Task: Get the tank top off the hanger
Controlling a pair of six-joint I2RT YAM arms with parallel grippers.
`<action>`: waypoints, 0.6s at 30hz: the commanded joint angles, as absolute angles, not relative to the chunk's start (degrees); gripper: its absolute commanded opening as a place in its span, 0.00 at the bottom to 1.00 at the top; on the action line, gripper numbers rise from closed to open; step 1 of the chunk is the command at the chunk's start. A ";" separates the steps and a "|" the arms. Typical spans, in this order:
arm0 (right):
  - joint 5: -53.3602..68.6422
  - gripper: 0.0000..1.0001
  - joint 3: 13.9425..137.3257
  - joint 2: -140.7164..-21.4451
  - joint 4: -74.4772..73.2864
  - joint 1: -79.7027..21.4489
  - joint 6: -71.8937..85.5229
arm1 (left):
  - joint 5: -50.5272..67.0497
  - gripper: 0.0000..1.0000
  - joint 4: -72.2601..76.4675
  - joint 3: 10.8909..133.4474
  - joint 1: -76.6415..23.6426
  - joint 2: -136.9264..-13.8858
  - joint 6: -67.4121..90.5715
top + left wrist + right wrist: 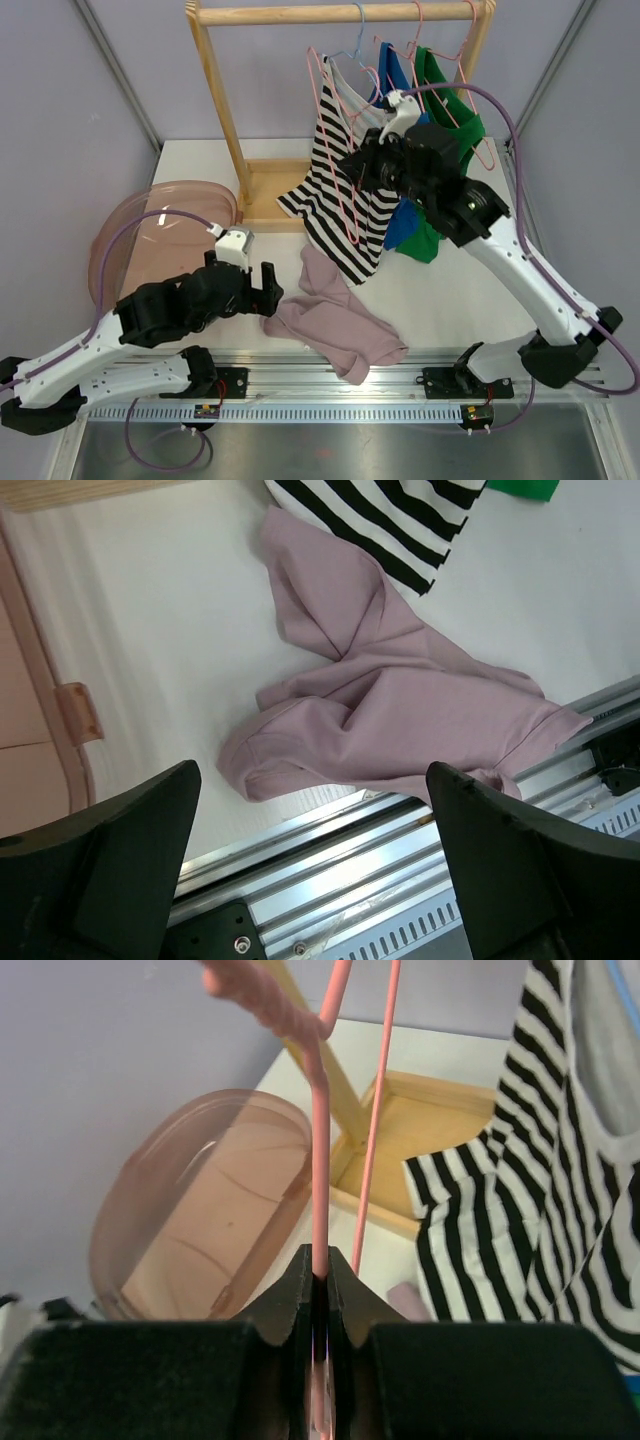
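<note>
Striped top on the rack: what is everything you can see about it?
The striped tank top looks like soft knit in black and white bands, with a wide scooped neck that shows a paler grey inside. It hangs slanted on a thin light blue hanger, next to a pink one whose wire the right gripper pinches shut. Its lower hem comes down beside the rack's wooden base and meets a crumpled mauve garment on the table. A blue garment hangs against its other side.

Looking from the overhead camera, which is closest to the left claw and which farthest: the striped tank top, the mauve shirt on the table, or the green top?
1. Mauve shirt, on the table just right of the left gripper.
2. Striped tank top, hanging farther back and right.
3. Green top, farthest, back right on the rack.
</note>
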State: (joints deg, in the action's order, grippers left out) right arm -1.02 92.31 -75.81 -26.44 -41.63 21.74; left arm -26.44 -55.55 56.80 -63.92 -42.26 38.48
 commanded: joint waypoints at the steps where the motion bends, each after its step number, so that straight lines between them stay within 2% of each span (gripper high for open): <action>1: -9.66 0.00 104.21 -83.04 -36.99 -42.45 15.83 | -32.33 0.99 -59.23 60.37 -64.25 -40.43 37.80; 10: -13.54 0.00 134.62 -103.43 -46.91 -42.19 7.39 | -32.97 0.99 -51.43 52.57 -64.34 -32.70 31.20; 14: -11.78 0.00 155.42 -116.42 -52.55 -40.52 6.24 | -32.34 0.99 -51.07 52.21 -64.34 -31.91 30.67; 18: -8.36 0.00 156.28 -118.65 -48.18 -38.24 6.24 | -31.56 0.99 -50.54 51.16 -64.34 -31.90 30.85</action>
